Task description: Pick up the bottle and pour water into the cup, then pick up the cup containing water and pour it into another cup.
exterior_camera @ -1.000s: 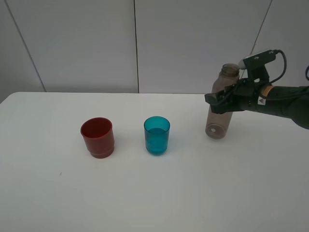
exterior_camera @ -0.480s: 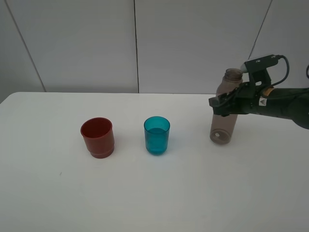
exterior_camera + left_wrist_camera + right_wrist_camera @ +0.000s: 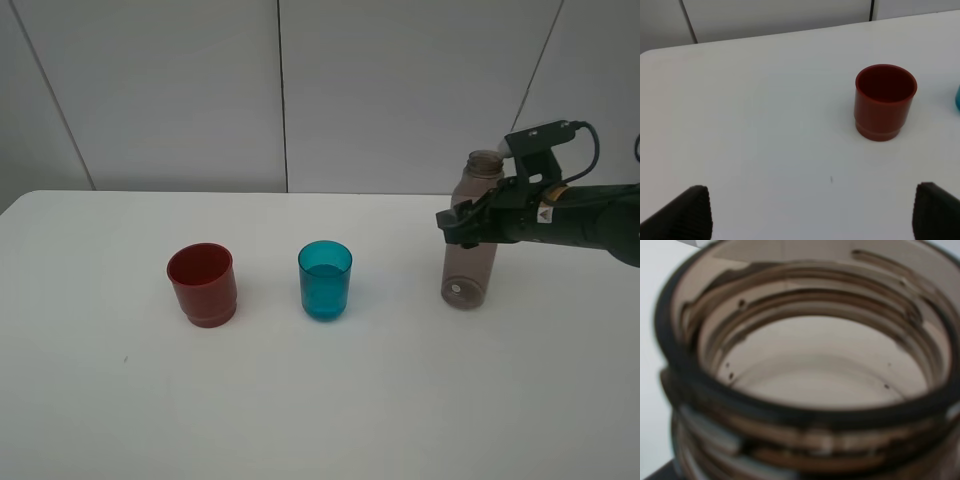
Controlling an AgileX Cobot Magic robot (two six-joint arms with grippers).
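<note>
Exterior high shows right hand (image 3: 461, 222) gripping bottle (image 3: 468, 275) upright, neck pointing up.

teal cup (image 3: 325, 280), red cup (image 3: 202, 283), smoky-brown bottle (image 3: 468, 276) (translucent)

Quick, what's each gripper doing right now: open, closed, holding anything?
Left gripper: open, holding nothing.
Right gripper: closed on the bottle.

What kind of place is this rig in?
Probably a robot lab test bench: bare white table, plain panelled wall, and a few staged props: a bottle, teal cup and red cup.
</note>
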